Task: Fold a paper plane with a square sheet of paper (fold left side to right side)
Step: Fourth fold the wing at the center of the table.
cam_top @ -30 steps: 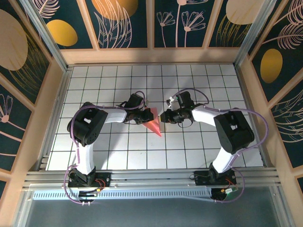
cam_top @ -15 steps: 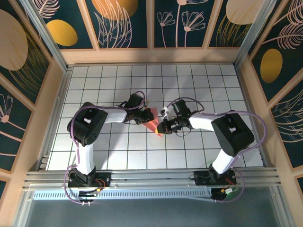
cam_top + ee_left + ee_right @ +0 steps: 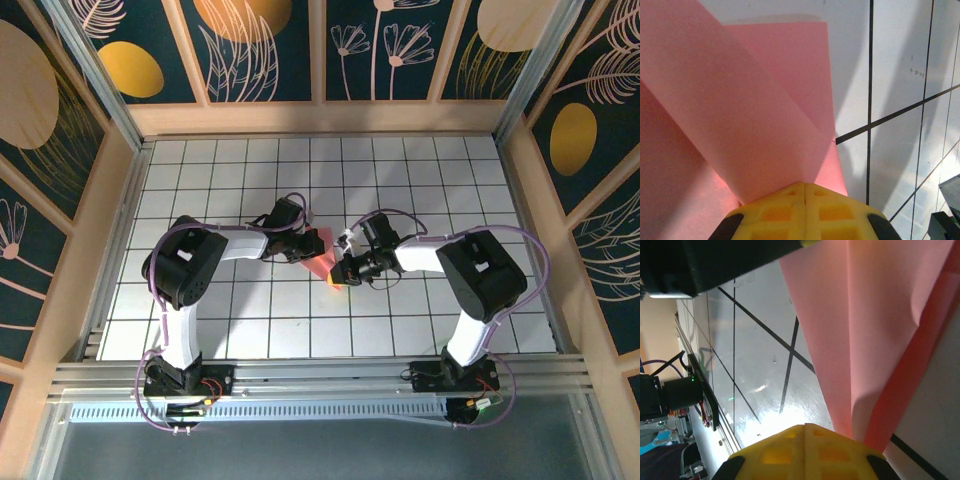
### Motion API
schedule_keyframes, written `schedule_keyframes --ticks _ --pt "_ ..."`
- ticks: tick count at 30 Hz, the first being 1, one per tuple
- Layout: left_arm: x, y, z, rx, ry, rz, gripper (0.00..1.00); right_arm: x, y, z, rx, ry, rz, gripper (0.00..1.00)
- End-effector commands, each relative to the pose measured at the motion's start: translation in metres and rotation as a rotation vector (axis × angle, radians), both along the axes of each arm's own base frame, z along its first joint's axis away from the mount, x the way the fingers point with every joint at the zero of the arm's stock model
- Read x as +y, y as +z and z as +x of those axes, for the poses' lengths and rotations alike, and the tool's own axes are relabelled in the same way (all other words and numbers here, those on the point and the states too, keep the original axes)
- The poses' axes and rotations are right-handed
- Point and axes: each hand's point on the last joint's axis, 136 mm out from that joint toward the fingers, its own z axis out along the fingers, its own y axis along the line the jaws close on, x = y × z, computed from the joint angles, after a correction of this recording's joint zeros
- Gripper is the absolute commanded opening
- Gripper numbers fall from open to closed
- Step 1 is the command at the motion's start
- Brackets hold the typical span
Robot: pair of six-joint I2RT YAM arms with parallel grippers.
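Note:
The salmon-pink sheet of paper lies mid-table, folded into a narrow pointed shape with its tip toward the near edge. My left gripper is at its far left side. In the left wrist view the yellow fingertips are shut, and a raised flap of the paper rises from between them. My right gripper sits at the paper's pointed near end. Its jaws are shut, with the paper's ridge running just beside and under one finger, not between them.
The white grid-tiled table has wood-framed patterned walls on three sides. An aluminium rail with both arm bases runs along the near edge. The left arm's black wrist hangs close above the paper, opposite my right gripper.
My right gripper has moved left and toward the near edge to the paper's pointed end, and its jaws have shut. The left gripper and the paper have stayed in place.

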Motion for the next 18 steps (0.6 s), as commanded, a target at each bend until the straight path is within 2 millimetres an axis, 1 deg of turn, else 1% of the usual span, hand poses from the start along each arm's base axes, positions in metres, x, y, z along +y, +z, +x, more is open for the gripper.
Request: schedule_keyframes --ticks 1,18 --pt "0.03 -0.043 -0.02 0.091 0.03 0.161 0.0 0.001 -0.005 0.001 0.001 0.003 -0.015 0.0" --pt "0.031 -0.044 -0.02 0.092 0.032 0.167 0.0 -0.005 -0.021 -0.01 0.039 0.005 -0.057 0.0"
